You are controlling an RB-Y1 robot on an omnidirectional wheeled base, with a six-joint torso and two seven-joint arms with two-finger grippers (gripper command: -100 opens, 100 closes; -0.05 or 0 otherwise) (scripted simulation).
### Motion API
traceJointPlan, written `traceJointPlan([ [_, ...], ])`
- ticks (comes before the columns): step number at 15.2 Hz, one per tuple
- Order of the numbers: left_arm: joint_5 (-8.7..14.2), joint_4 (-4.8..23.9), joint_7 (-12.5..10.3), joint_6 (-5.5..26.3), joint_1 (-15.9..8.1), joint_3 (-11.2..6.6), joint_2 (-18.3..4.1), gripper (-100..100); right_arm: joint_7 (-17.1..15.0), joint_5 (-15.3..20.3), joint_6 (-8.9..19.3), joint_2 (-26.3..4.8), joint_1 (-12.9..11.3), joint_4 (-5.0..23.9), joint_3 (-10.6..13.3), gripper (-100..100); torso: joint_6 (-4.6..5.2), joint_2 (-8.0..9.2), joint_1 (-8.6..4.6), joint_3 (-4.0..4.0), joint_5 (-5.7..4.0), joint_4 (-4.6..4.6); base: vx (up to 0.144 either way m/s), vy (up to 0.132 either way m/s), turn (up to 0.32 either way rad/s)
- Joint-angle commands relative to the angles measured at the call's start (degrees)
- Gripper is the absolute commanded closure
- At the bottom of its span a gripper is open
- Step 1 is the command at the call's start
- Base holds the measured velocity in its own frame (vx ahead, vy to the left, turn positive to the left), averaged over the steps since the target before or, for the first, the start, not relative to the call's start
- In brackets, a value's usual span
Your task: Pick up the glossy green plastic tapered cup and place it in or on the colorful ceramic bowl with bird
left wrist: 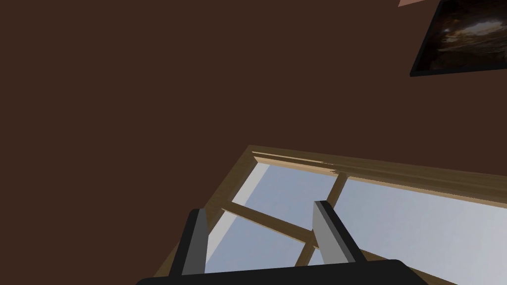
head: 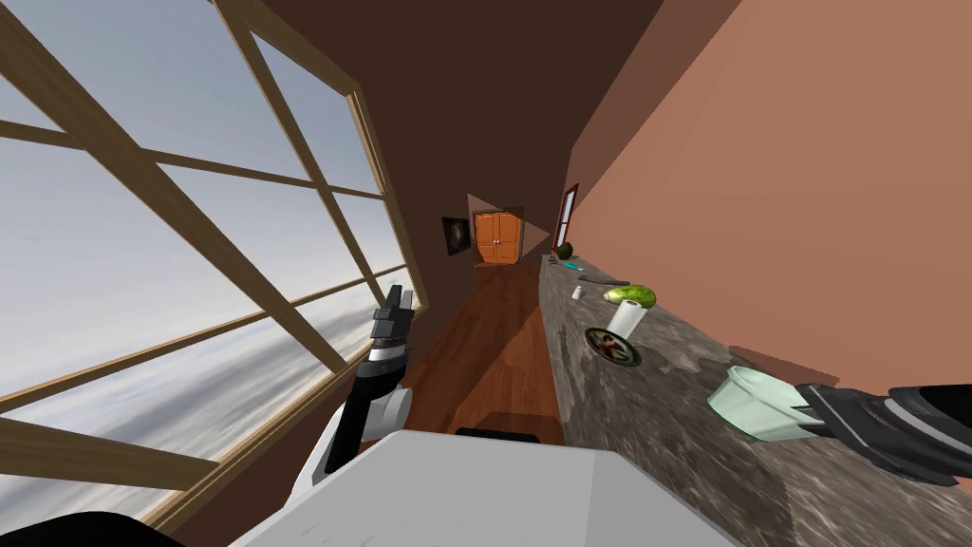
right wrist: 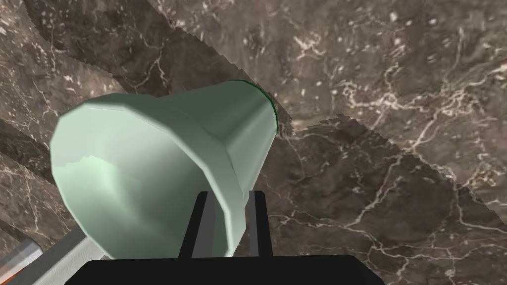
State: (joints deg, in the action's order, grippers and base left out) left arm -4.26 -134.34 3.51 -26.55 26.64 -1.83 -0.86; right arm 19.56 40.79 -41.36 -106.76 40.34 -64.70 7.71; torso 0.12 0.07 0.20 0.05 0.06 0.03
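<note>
- Right wrist view shows the pale green cup [right wrist: 163, 163] caught by its rim: the right gripper [right wrist: 230, 198] has one finger inside the mouth and one outside, both pressed on the thin wall.
- The cup stands upright in this grip, its narrow base pointing away from the hand. It stands on the dark marbled counter [head: 683, 446]. Its shadow on the stone meets its base, so I judge it is not lifted yet.
- The picking up is not done yet, then. What is left is the lifting, the carrying and the putting down.
- The colourful bowl [head: 612, 346] sits farther along the same counter, well apart from the cup, with nothing in it that I can see. A white roll [head: 626, 318] stands just behind it, so the approach needs some care.
- The left gripper [left wrist: 258, 208] is raised near the window, its fingers apart and holding nothing.
</note>
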Motion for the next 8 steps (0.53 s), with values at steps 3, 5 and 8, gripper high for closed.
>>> traceJointPlan([
  [3, 0.0, 0.0, 0.0, 0.0, 0.0, 0.0, 0.0, 0, -0.6, 0.5, -2.2, -2.3, -2.1, -0.8, -0.7, 100, -0.06, -0.01, 0.04, 0.01, 0.08, 0.02, 0.012, 0.009, 0.0],
  [5, 0.0, 0.0, 0.0, 0.0, 0.0, 0.0, 0.0, 0, -0.6, 0.4, -2.6, -2.9, -2.2, -1.0, -1.0, 100, -0.13, -0.06, 0.16, -0.02, 0.14, 0.02, 0.02, 0.015, 0.017],
  [8, 0.0, 0.0, 0.0, 0.0, 0.0, 0.0, 0.0, 0, -0.6, -4.4, -2.6, -2.9, -2.2, -1.0, -1.0, 100, -0.11, 0.0, 0.15, 0.03, 0.13, 0.06, 0.007, 0.005, 0.005],
])
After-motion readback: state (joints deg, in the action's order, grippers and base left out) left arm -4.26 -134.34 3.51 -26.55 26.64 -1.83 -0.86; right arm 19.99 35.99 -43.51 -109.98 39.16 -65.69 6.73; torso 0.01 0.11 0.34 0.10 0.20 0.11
